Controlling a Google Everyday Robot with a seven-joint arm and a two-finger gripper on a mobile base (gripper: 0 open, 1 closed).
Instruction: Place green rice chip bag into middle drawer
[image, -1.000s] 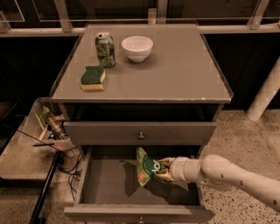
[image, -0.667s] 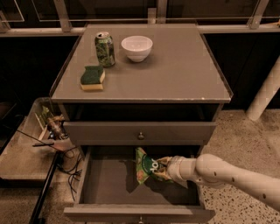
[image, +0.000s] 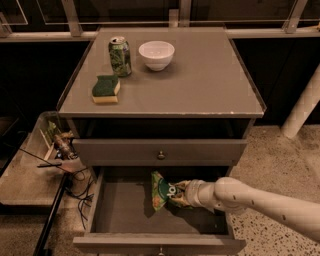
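Open middle drawer (image: 122, 212) of a grey cabinet, seen from above and in front, with the arm reaching in from the right. The claw (image: 183, 194) is clamped on the right edge of the green rice chip bag (image: 161, 191), which hangs upright and slightly tilted over the right half of the drawer floor, inside the side walls and well behind the front panel. Whether the bag's lower edge touches the floor cannot be told. This pose suits a release: the bag is carried by one edge so that the bulky wrist stays clear of the closed upper drawer (image: 160, 150) above, and it is held over bare floor where it can drop flat. On the cabinet's top surface (image: 210, 90) the soda can (image: 120, 56), white bowl (image: 156, 54) and green-and-yellow sponge (image: 106, 89) stand between the left side and the middle, out of the arm's path. Compared with the frame one second earlier, the claw and bag have shifted slightly leftward, deeper over the drawer floor; the grip is unchanged, and the objects on the surface have not moved.
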